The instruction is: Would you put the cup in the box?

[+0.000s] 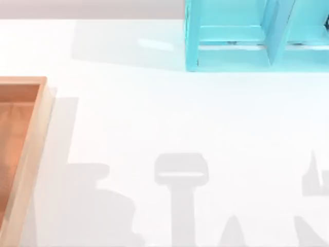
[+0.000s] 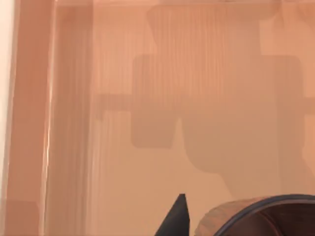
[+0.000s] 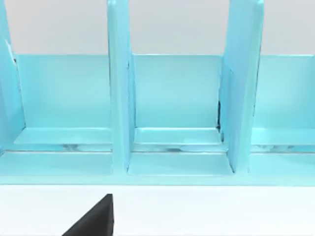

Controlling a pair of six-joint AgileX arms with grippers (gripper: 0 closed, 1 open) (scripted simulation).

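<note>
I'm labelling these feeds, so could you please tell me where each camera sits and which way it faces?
Top view: above the table, looking down; box at left, blue shelf at the far edge.
Left wrist view: on the left arm, facing the box floor, cup and a dark fingertip nearby.
Right wrist view: on the right arm, facing the shelf; one fingertip shows.
Shared: box, shelf.

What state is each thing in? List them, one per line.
cup: upright, mouth open, over the box floor beside the left gripper's finger.
box: open-topped, at the table's left edge.
blue shelf: standing at the table's far side, compartments bare.
right gripper's finger: facing the shelf.
</note>
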